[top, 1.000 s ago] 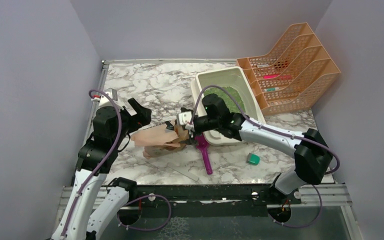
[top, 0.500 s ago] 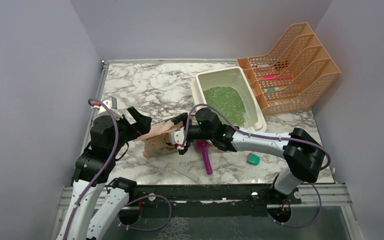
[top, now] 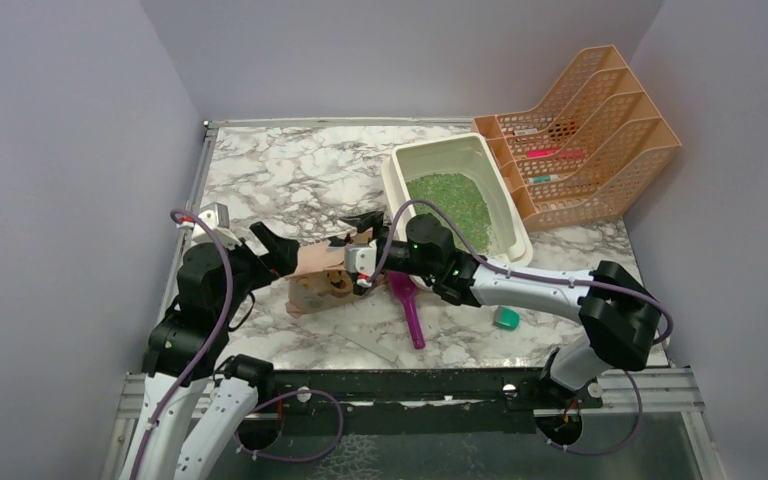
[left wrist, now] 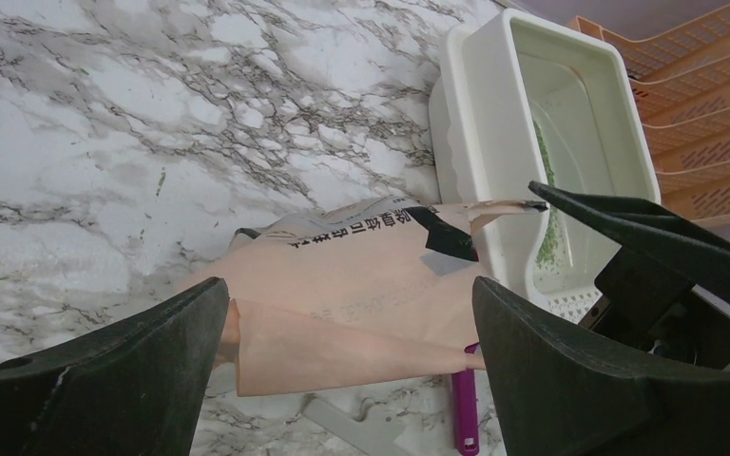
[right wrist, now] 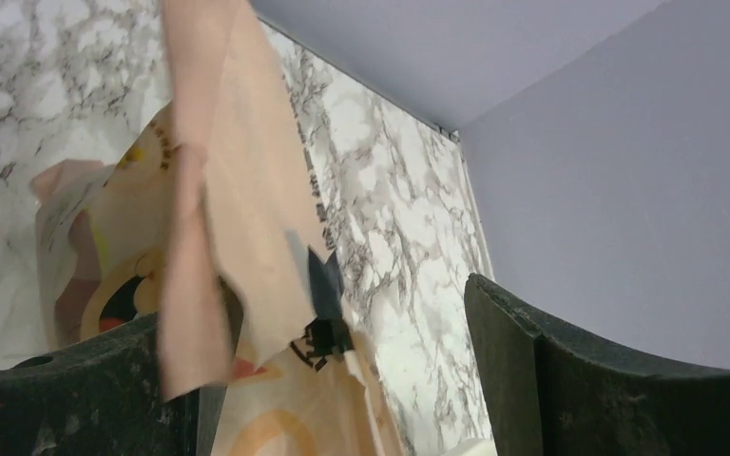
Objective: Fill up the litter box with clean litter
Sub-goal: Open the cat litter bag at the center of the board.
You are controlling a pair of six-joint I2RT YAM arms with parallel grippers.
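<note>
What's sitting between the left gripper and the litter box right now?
The crumpled tan paper bag and the right gripper, clearest in the top view.

Tan paper bag (top: 316, 282) sat crumpled on marble table (top: 290, 165) beside magenta scoop (top: 411, 310); teal block (top: 506, 318) near; orange rack (top: 585, 135) far right.

Cream-white litter box (top: 392, 185), rounded corners and a flared rim, sits flat and upright just beyond my right pincer (top: 355, 238), off to its right. Clean litter (top: 450, 200), bright green granules, covers the floor nearest the pincer; the far end shows bare plastic.
</note>
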